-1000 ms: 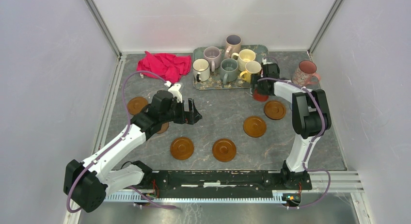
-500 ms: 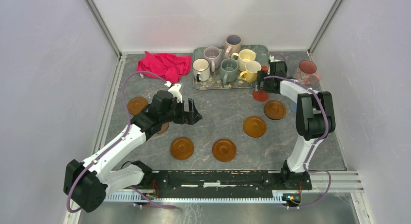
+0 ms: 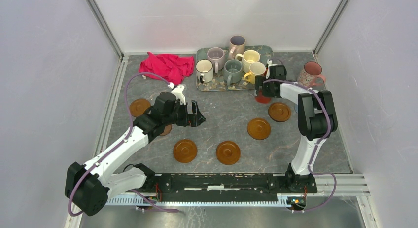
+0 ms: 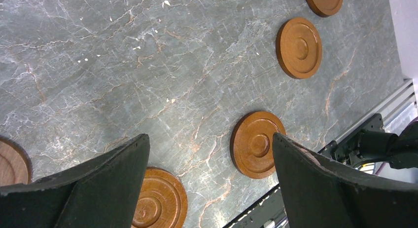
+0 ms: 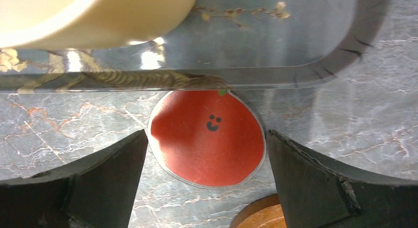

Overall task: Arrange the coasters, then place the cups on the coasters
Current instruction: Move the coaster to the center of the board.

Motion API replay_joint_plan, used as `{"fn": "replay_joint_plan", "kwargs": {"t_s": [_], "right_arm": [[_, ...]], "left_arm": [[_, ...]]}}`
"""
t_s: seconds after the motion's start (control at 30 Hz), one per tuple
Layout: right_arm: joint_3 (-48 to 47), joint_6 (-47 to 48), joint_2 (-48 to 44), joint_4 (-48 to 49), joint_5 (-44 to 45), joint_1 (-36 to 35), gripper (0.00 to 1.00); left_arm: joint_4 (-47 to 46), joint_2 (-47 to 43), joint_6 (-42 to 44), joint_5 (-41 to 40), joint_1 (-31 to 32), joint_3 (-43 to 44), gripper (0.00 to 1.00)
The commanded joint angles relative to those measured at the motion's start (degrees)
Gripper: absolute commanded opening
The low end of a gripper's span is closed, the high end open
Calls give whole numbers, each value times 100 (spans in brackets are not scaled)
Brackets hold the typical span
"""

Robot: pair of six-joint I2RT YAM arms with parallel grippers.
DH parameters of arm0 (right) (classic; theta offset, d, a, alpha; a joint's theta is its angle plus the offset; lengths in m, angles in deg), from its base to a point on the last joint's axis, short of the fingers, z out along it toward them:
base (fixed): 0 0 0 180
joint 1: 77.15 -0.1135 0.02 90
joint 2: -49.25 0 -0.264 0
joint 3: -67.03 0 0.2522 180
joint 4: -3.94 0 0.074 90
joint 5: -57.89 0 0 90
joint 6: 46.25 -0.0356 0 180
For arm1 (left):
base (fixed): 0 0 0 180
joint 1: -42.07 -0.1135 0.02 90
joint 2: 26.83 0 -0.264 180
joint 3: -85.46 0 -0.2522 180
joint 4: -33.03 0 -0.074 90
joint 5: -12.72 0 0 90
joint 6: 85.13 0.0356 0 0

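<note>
While the amber coasters (image 3: 228,152) nearest the arm bases lie flat in a loose arc on the table (image 3: 222,104), well apart from one another, the job in hand, as I judge it, is farther out: getting the red coaster (image 5: 207,136) away from the tray. The left gripper (image 3: 196,114) hangs above the middle of the table with its jaws spread wide and nothing between them; it is best held clear of the discs below. Beyond it the right gripper (image 5: 205,154) is low over the red coaster, jaws fully apart and empty, one finger on each side of the disc. The coaster lies flat on the stone, and its far edge touches the rim of the tray (image 5: 305,79), perhaps tucked a little under it; I cannot tell which. A disc so thin gives little to pinch, so the sound course is probably to press lightly and draw it toward the near side first, then close on its edge once it lies free. The fingers should keep off the rim, for a shove there would jostle the mugs (image 3: 231,70) crowded on the tray. The pink floral mug (image 3: 310,74) stands off the tray to the right, out of the way.
</note>
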Motion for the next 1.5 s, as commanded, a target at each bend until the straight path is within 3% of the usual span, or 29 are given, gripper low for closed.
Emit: {"fn": "replay_joint_plan", "kwargs": {"t_s": [0.0, 0.13, 0.47, 0.63, 0.83, 1.23, 1.47], "right_arm": [[36, -57, 129, -25, 68, -359, 98], [-67, 8, 274, -250, 631, -668, 98], [-49, -95, 463, -217, 747, -1289, 98], [-70, -172, 510, -261, 802, -1593, 92], [-77, -259, 442, -312, 875, -2135, 91], [-238, -645, 584, -363, 850, -3453, 90], [-596, -722, 818, -459, 816, -4086, 91]], "left_arm": [[-227, 32, 159, 94, -28, 11, 100], [-232, 35, 161, 94, -30, -6, 100], [-239, 28, 160, 89, -26, -8, 100], [-230, 11, 152, 48, -30, -11, 100], [-118, -117, 94, -432, -30, 15, 100], [744, -696, -348, -3295, -131, 254, 100], [1280, -1198, -401, -4573, -253, 317, 100]]}}
